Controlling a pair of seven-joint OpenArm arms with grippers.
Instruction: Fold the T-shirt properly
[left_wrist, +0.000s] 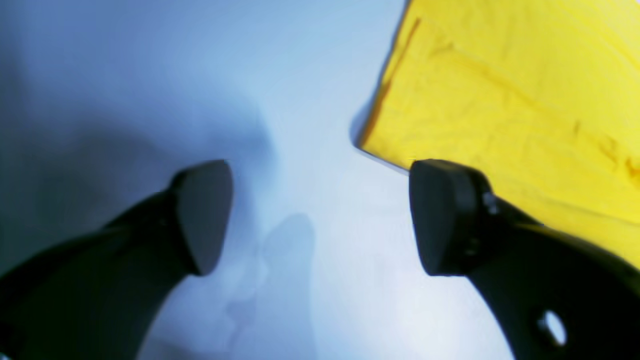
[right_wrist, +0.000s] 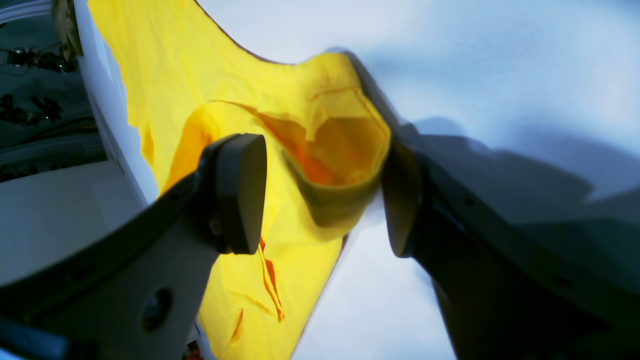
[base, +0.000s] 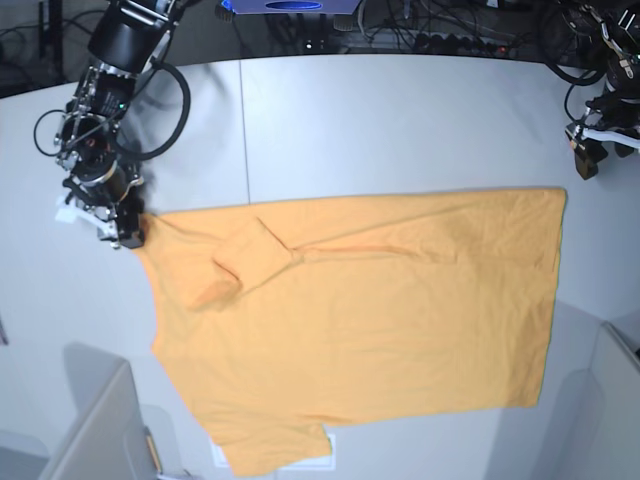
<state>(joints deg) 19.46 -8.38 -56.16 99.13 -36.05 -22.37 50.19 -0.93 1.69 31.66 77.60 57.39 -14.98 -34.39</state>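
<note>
The yellow-orange T-shirt (base: 380, 300) lies spread flat on the white table (base: 400, 120), plain side up, with one sleeve folded in over its body at the left. My right gripper (base: 128, 235) sits at the shirt's upper left corner. In the right wrist view it (right_wrist: 322, 197) is open, and a raised loop of the T-shirt (right_wrist: 335, 165) stands between its fingers, touching the right one. My left gripper (base: 583, 160) hovers just beyond the shirt's upper right corner. It (left_wrist: 320, 217) is open over bare table, with the T-shirt (left_wrist: 500, 100) corner just past its right finger.
Cables and equipment line the table's far edge (base: 420, 40). Grey bins stand at the lower left (base: 95, 420) and lower right (base: 620, 390). In the right wrist view the table edge (right_wrist: 112, 135) runs close beside the shirt.
</note>
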